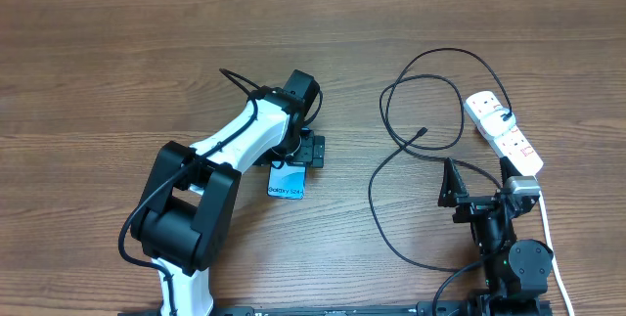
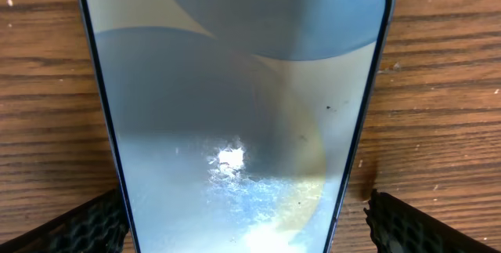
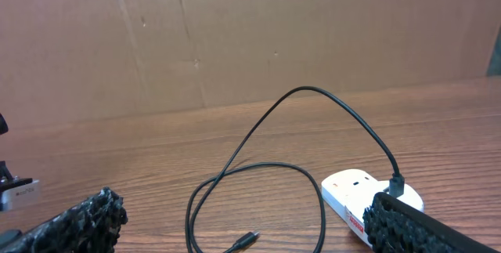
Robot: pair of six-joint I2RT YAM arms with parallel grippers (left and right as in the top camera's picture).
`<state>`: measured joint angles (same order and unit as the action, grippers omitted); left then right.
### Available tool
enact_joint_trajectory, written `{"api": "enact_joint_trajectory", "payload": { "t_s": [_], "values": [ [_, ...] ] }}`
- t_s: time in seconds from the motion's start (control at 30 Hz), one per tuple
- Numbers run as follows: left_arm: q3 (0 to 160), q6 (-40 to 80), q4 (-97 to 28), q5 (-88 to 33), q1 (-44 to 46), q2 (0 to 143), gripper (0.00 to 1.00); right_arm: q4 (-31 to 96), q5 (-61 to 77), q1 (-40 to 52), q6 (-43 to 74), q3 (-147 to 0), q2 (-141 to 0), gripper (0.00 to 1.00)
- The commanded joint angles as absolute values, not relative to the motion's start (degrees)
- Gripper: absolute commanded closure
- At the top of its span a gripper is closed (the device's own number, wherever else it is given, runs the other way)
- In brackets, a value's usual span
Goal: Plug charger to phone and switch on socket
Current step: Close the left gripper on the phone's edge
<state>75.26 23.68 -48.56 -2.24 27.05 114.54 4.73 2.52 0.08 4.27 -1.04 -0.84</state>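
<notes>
The phone (image 1: 287, 188) lies flat on the wooden table, its light blue-teal screen up, partly under my left arm. In the left wrist view the phone (image 2: 235, 88) fills the frame. My left gripper (image 1: 297, 162) (image 2: 250, 225) is open, with one finger on each side of the phone and a gap at the right edge only. The black charger cable (image 1: 423, 83) loops on the table. Its connector tip (image 1: 423, 132) (image 3: 249, 239) lies loose, and its plug end (image 1: 500, 113) (image 3: 397, 184) sits in the white socket strip (image 1: 502, 132) (image 3: 348, 192). My right gripper (image 1: 477, 187) (image 3: 243, 206) is open and empty near the front edge.
The socket's white cord (image 1: 550, 243) runs toward the front right beside my right arm's base. A brown cardboard wall (image 3: 258, 34) stands behind the table. The cable trails forward in a long curve (image 1: 377, 208) between the two arms.
</notes>
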Motion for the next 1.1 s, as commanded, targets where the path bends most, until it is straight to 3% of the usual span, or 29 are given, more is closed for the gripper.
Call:
{"api": "enact_joint_trajectory", "payload": {
  "t_s": [0.0, 0.17, 0.47, 0.73, 0.87, 1.07],
  "values": [
    [72.25, 23.81, -47.57, -3.11, 27.57, 117.32, 0.01, 4.58, 2.00, -0.12, 4.47, -0.45, -0.23, 0.00],
    [70.61, 23.81, -46.94, -2.79, 27.68, 117.82, 0.03, 4.56, 2.00, -0.12, 4.47, -0.45, -0.23, 0.00],
    [68.82, 23.81, -48.25, -2.76, 27.83, 117.82, 0.24, 4.56, 2.00, -0.12, 4.47, -0.45, -0.23, 0.00],
    [68.82, 23.81, -48.36, -4.71, 27.83, 117.82, 0.28, 4.56, 2.00, -0.12, 4.47, -0.45, -0.23, 0.00],
    [68.84, 23.83, -48.14, -4.71, 27.83, 117.82, 0.48, 4.58, 2.00, -0.12, 4.47, -0.45, -0.23, 0.00],
    [69.30, 24.08, -48.42, -12.25, 26.50, 117.80, 0.54, 4.56, 2.00, -0.12, 4.47, -0.45, -0.23, 0.00]
  ]
}}
